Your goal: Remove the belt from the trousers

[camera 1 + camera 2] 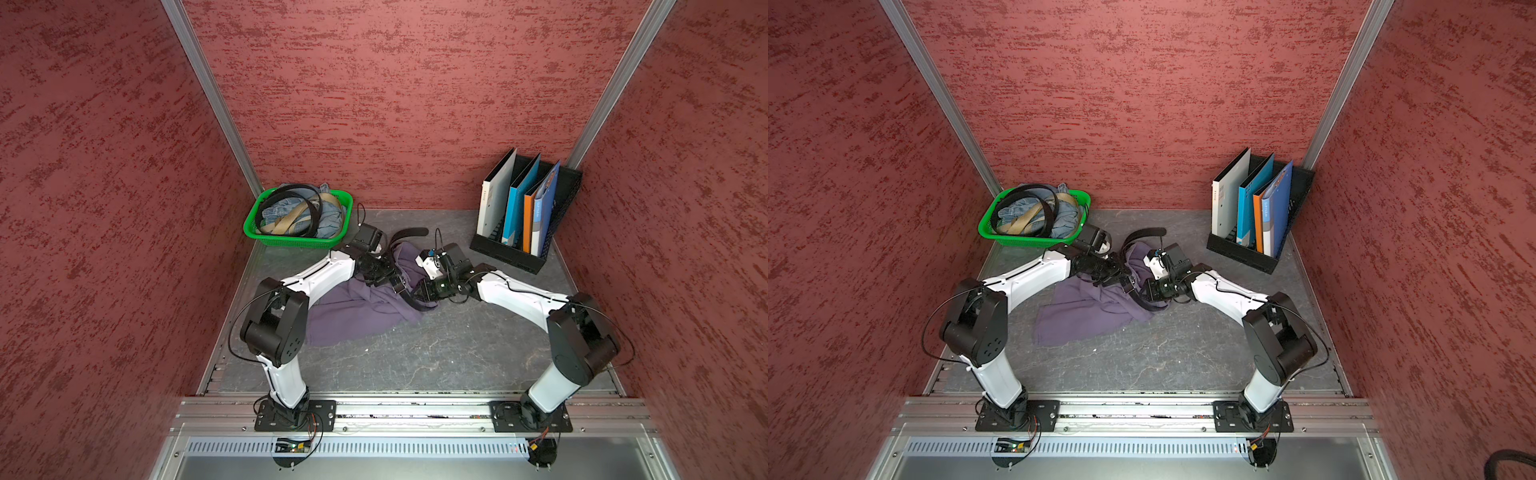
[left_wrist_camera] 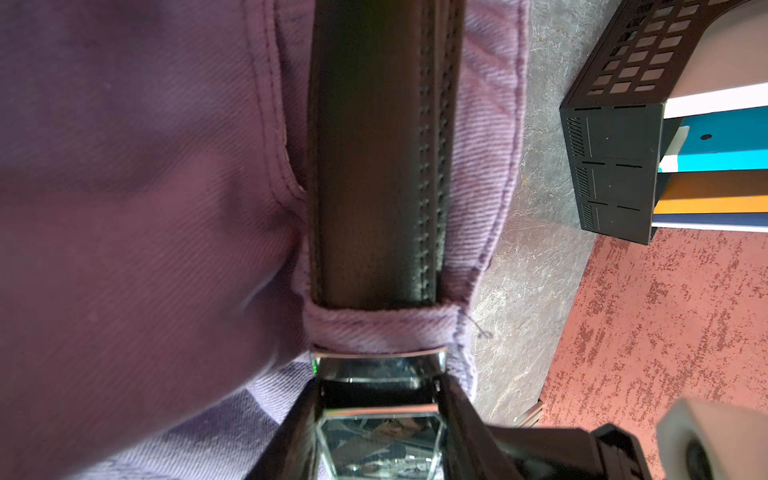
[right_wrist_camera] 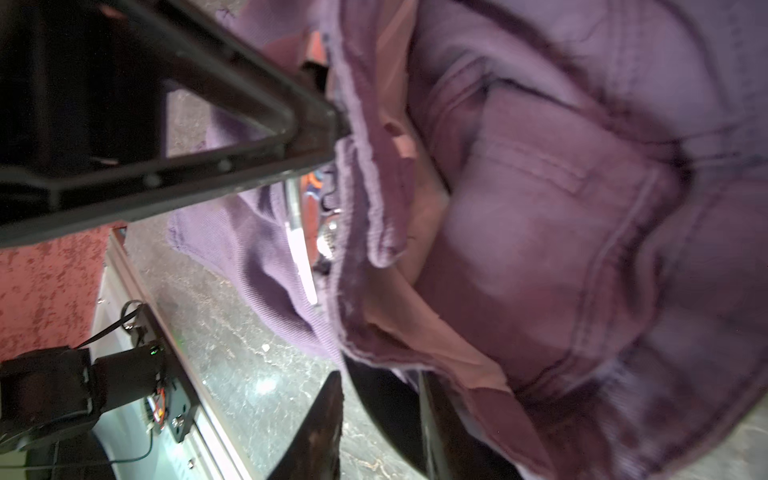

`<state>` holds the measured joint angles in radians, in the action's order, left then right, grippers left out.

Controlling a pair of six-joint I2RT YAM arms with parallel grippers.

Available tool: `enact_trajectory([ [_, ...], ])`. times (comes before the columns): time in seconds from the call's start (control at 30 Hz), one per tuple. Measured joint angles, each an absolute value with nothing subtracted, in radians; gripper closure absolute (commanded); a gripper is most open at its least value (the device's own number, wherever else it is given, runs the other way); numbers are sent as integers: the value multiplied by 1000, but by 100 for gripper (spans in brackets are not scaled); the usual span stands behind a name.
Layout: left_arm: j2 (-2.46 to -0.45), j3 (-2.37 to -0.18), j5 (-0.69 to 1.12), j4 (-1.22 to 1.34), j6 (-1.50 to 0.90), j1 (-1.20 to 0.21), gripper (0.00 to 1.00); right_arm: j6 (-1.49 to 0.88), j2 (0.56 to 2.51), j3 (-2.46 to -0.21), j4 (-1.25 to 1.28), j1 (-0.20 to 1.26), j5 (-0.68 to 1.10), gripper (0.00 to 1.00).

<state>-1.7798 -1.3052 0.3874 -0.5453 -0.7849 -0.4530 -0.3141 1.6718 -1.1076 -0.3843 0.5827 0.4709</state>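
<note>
in both top views the trousers [image 1: 357, 307] are lying crumpled on the worktop [image 1: 415, 365], on the robot's side of the green basket [image 1: 253, 232]. the belt [image 1: 409, 232] is curling out of the waist, level with the basket. both arms are reaching in low with elbows raised, and the left tool [image 1: 397, 284] and right tool [image 1: 419, 293] are nearly meeting over the waistband.

in the left wrist view the left tool is clamping narrow on the buckle [image 2: 378, 361], and the strap is running on through a fabric loop [image 2: 374, 328]. the drawing-out step seems to be in hand, and next it is likely calling for a straight pull along that loop.

in the right wrist view the right tool is standing partly apart at the waistband by the button [image 3: 328, 241]. i cannot tell whether it is pinching cloth.
</note>
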Motion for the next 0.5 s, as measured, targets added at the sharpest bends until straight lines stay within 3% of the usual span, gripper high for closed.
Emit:
enact_trajectory([
  [0.27, -1780, -1305, 387, -545, -785, -453, 100, -329, 1681, -1106, -371, 605, 490, 70],
  [0.43, -1780, -1305, 387, -545, -785, -453, 100, -345, 1713, -1102, -338, 607, 490, 75],
  [0.5, -1780, -1305, 387, -545, -786, -453, 100, -349, 1719, -1102, -331, 608, 488, 82],
])
